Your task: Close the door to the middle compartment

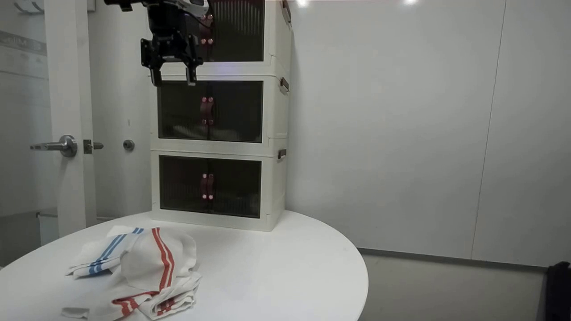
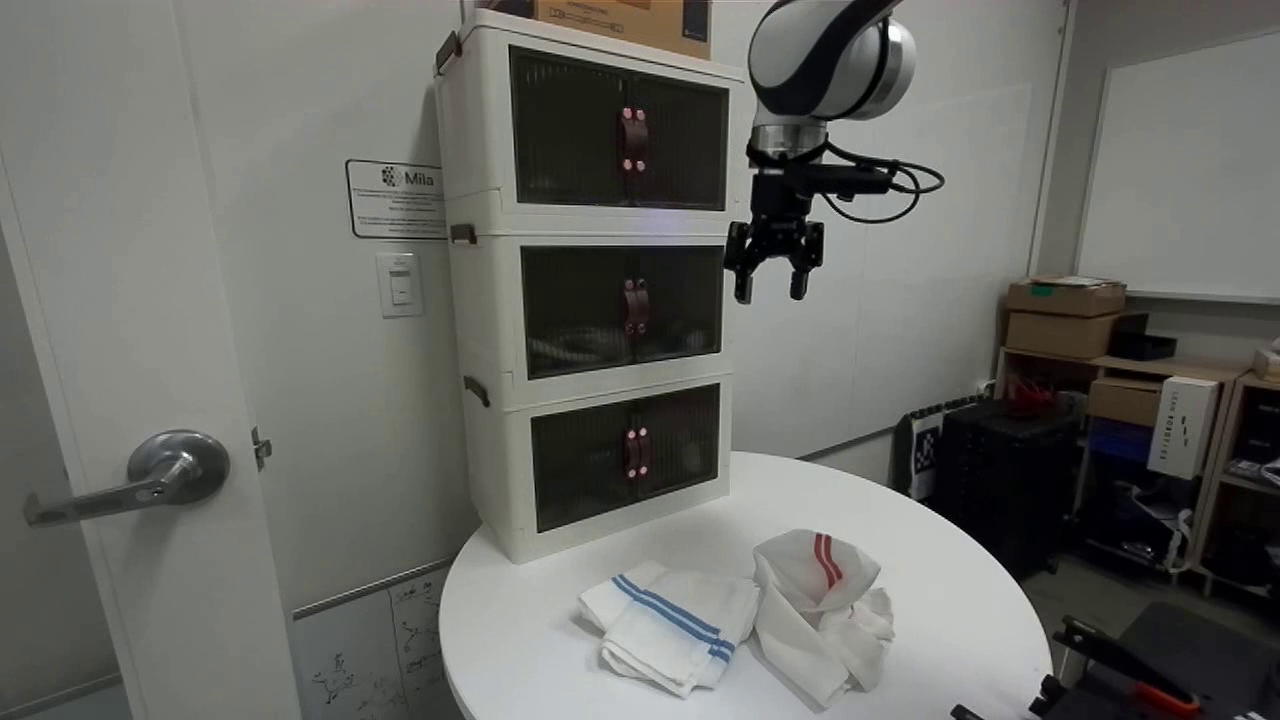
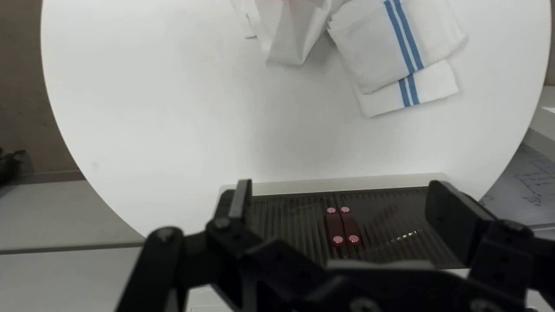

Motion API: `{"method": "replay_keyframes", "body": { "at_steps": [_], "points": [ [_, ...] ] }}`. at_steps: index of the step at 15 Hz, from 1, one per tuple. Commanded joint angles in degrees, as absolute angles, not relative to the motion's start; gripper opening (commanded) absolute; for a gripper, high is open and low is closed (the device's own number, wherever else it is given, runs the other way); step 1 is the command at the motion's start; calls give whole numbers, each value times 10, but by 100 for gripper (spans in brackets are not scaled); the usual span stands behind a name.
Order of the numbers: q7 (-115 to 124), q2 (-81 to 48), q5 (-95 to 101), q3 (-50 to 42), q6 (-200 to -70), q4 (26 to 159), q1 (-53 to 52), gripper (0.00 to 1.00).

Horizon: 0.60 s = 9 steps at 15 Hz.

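The middle compartment (image 1: 266,111) is the second of three stacked white units and also shows in an exterior view (image 2: 488,320). Its dark tinted door (image 1: 183,107) has two leaves meeting at reddish handles and lies flush in the frame in both exterior views (image 2: 575,295). Pale items show dimly behind it. My gripper (image 1: 174,82) is open and empty, pointing down in front of the stack, fingertips near the height of the middle door's top edge. It also shows in an exterior view (image 2: 771,296). In the wrist view, a lower door with reddish handles (image 3: 342,227) shows between the open fingers.
The top unit (image 2: 480,120) and bottom unit (image 2: 500,480) have shut tinted doors. The stack stands on a round white table (image 1: 276,267). A blue-striped cloth (image 2: 670,620) and a red-striped cloth (image 2: 820,610) lie in front. A room door with a lever handle (image 2: 180,470) stands beside it.
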State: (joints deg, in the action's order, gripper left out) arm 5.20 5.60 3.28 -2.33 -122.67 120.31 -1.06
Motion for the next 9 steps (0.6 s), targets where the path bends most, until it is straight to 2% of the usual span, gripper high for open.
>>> {"method": "replay_keyframes", "body": {
  "at_steps": [1, 3, 6, 7, 9],
  "points": [
    [-70, 167, -39, -44, -1337, 1348, 4, 100],
    [-158, 220, -86, -71, -1369, 1414, 1, 100],
    [-286, 295, -126, -134, -1339, 1483, -8, 100],
    [-215, 228, -97, -103, -1344, 1428, -3, 100],
    [-228, 250, -98, -115, -1344, 1447, 0, 100]
  ]
}}
